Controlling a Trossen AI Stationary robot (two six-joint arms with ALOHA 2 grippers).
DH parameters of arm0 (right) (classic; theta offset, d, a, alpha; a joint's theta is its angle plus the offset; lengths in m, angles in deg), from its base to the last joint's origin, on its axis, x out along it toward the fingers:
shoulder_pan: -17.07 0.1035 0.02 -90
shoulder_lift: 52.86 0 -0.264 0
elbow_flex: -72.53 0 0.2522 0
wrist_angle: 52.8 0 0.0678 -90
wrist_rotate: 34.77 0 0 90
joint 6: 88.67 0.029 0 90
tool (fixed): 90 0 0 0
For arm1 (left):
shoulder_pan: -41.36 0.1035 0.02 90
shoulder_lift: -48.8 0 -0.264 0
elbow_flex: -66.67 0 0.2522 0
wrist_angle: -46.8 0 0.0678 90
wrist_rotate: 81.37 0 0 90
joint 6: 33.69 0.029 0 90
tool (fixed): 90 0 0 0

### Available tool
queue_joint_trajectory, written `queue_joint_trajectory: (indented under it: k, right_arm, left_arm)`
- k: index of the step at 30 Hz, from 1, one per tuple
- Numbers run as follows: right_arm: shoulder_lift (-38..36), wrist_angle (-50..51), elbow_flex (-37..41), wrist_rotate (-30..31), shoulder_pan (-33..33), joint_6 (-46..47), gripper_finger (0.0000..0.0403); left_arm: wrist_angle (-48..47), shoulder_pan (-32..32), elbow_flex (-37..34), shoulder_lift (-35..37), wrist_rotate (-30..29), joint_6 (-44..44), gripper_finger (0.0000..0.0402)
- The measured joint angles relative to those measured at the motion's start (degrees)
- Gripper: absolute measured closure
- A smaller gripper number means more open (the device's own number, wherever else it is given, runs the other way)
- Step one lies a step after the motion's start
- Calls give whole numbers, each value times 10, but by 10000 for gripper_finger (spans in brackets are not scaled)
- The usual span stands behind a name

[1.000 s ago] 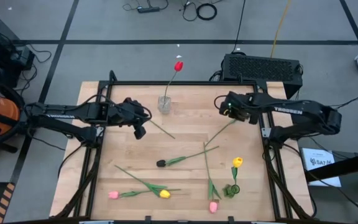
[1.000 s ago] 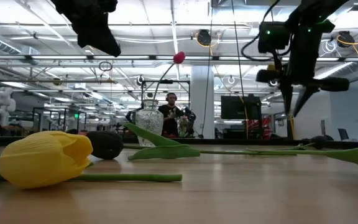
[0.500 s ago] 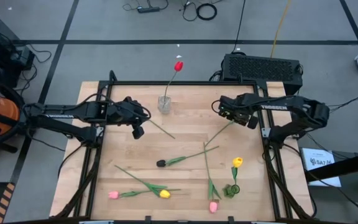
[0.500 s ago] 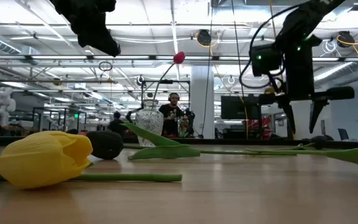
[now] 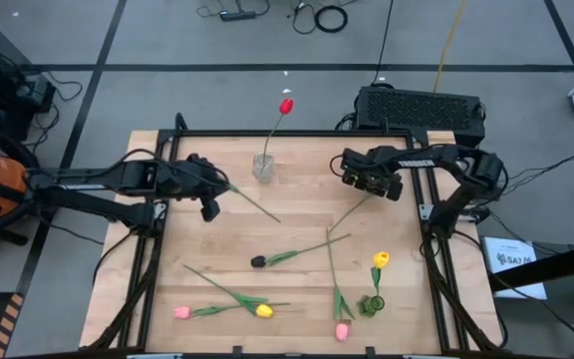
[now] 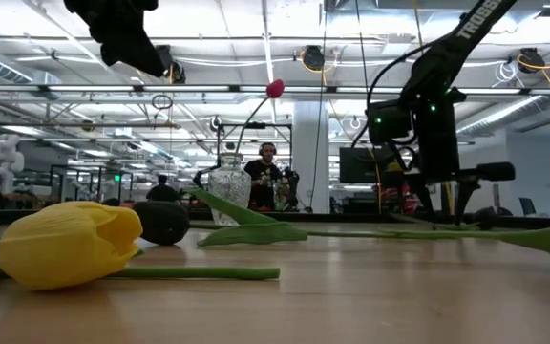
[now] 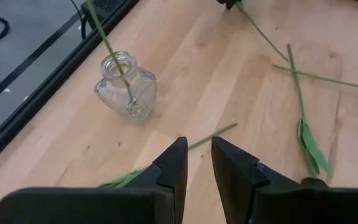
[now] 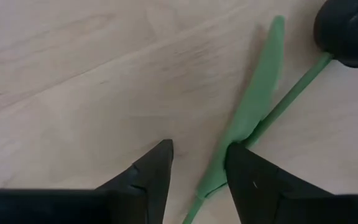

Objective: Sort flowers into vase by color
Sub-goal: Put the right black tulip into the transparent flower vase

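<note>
A clear glass vase stands near the far edge with a red tulip upright in it. My right gripper is open and low over the table, its fingers on either side of the stem and leaf of a dark tulip lying flat. My left gripper hangs in the air left of the vase, open by a narrow gap, above a loose green stem. More tulips lie flat: dark, pink, yellow, pink. My right gripper points down, its fingers across the dark tulip's stem just behind the leaf base. One fingertip stands right beside the leaf's edge. Whether it touches the leaf, I cannot tell. The tulip lies flat on the table.
A small dark vase near the right front holds a yellow tulip. Stems cross around the table's middle. A black metal frame borders the wooden table. Bare wood lies along the left side.
My right gripper has come down from above the table onto the dark tulip's stem, shifting slightly toward the left edge as its arm folded in. My left gripper has drawn back a little toward the left edge. No flower has moved.
</note>
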Motion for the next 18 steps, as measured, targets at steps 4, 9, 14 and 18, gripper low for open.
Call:
queue_joint_trajectory:
  k: [4, 9, 14, 18]
  right_arm:
    - [11, 0, -2, 3, 6, 4, 272]
    - [-40, 1, 9, 15, 6, 12, 277]
    - [-111, 35, 9, 32, -4, 14, 278]
    - [-150, 75, 10, 45, -7, 27, 277]
  left_arm:
    - [-6, 0, 0, 15, 0, -1, 320]
    - [-6, 0, 0, 26, -1, -4, 320]
    - [-6, 0, 0, 27, -3, 0, 320]
    - [-6, 0, 0, 27, -5, 1, 320]
